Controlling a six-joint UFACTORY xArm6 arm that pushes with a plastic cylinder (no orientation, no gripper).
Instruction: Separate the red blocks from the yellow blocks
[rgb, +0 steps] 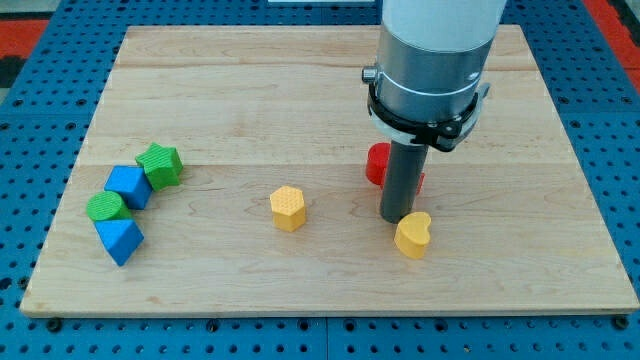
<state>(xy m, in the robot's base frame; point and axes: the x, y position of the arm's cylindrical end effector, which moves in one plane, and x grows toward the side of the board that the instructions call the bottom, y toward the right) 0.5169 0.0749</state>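
My tip (397, 219) stands on the wooden board (300, 90) in the right half of the view, just above the yellow heart block (412, 235) and touching it or nearly so; I have no gripper, only the dark rod, so nothing is spread or pinched; the red blocks (378, 164) lie right behind the rod, toward the view's top; one red piece shows at the rod's left side and a small red part shows at its right side, but the rod hides the rest, so I cannot tell their shapes or if they are two blocks; the yellow hexagon block (288, 208) lies alone near the middle of the board, well apart from the red blocks and from the yellow heart; at the view's left there is a group of four blocks close together: a green star block (160, 165), a blue block (128, 186), a green round block (105, 207) and a blue triangle block (119, 240); the board rests on a blue table with holes (30, 130)
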